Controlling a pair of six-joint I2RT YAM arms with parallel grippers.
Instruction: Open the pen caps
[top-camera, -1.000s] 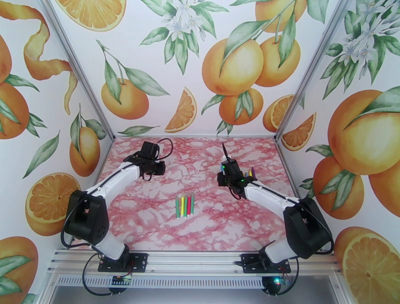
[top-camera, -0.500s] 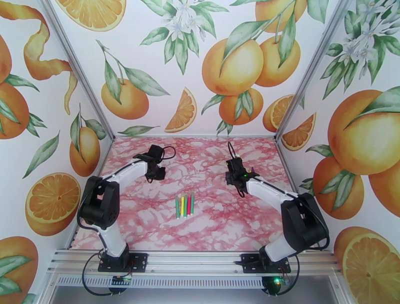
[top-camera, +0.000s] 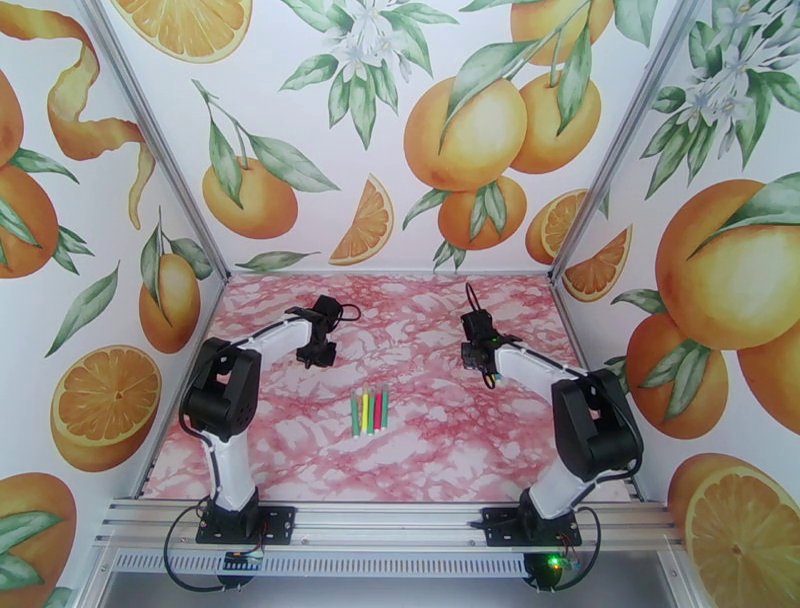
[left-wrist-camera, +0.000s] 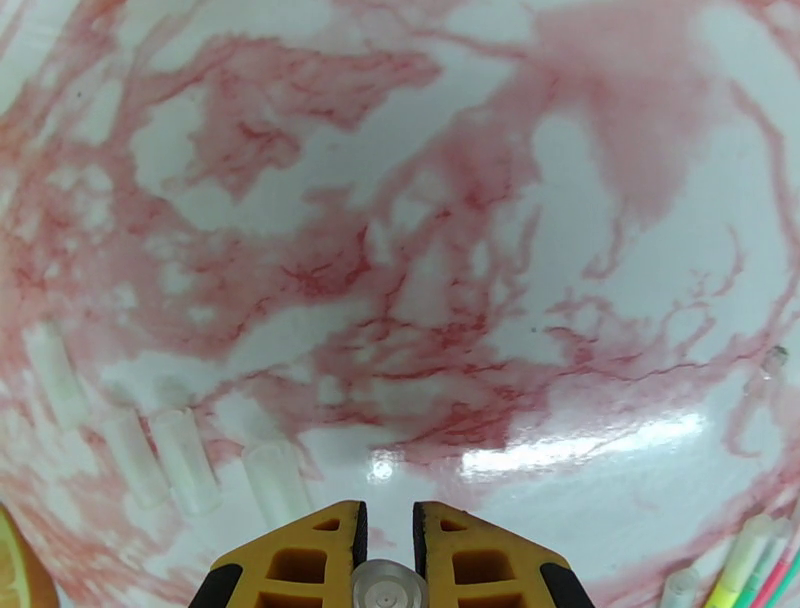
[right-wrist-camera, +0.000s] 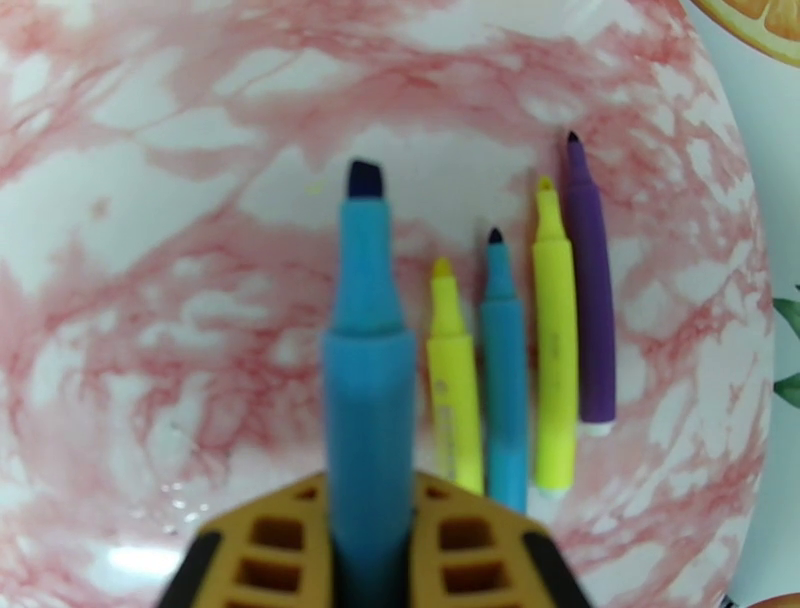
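From above, we find a cluster of pens (top-camera: 368, 410) side by side at the middle of the table (top-camera: 440, 470), the left gripper (top-camera: 318, 352) behind it to the left, the right gripper (top-camera: 480, 362) behind it to the right. In the wrist views, loose caps (left-wrist-camera: 185, 460) lie in a row left of the left gripper, which pinches one cap (left-wrist-camera: 385, 592); the right gripper pinches a single pen (right-wrist-camera: 365, 350), a row of four pens (right-wrist-camera: 505, 370) lying just right of it.
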